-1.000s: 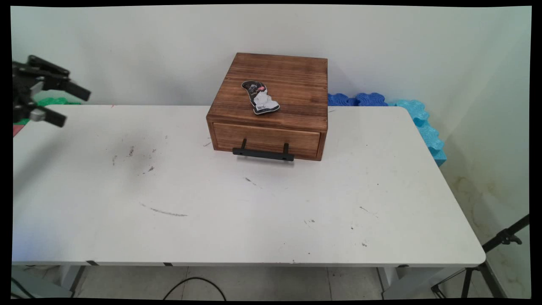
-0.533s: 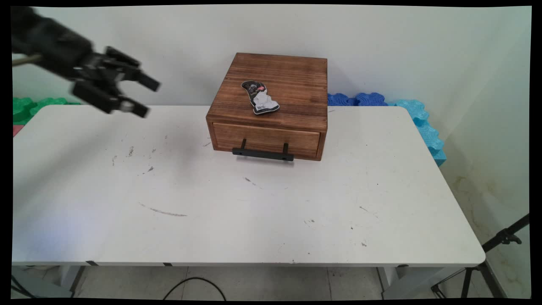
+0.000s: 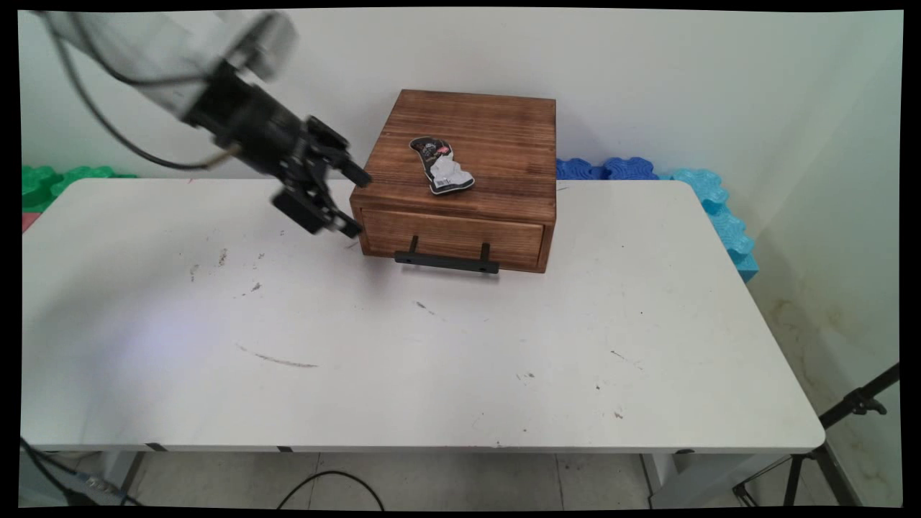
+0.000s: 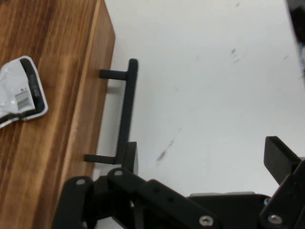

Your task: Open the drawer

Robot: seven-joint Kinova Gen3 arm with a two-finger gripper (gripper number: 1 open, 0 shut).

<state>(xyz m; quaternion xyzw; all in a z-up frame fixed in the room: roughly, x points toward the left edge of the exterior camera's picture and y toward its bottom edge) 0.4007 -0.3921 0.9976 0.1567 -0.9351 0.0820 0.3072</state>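
End effector (image 3: pixel 350 203) wide open, empty, just beside wooden drawer box (image 3: pixel 460 180) (seemingly not touching), near handle (image 4: pixel 127 112)

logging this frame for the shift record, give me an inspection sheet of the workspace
surface: white table, scuffed with dark marks
things: wooden drawer box at the back, drawer shut, black handle on its front; crumpled packet lying on the box top
clutter: nothing seen
gripper: black gripper open, holding nothing, in the air by the box's front left corner
cables: black cables hanging from the arm; a cable loop on the floor under the table
surroundings: white wall; green foam behind the table at left, blue foam at right; tripod at lower right
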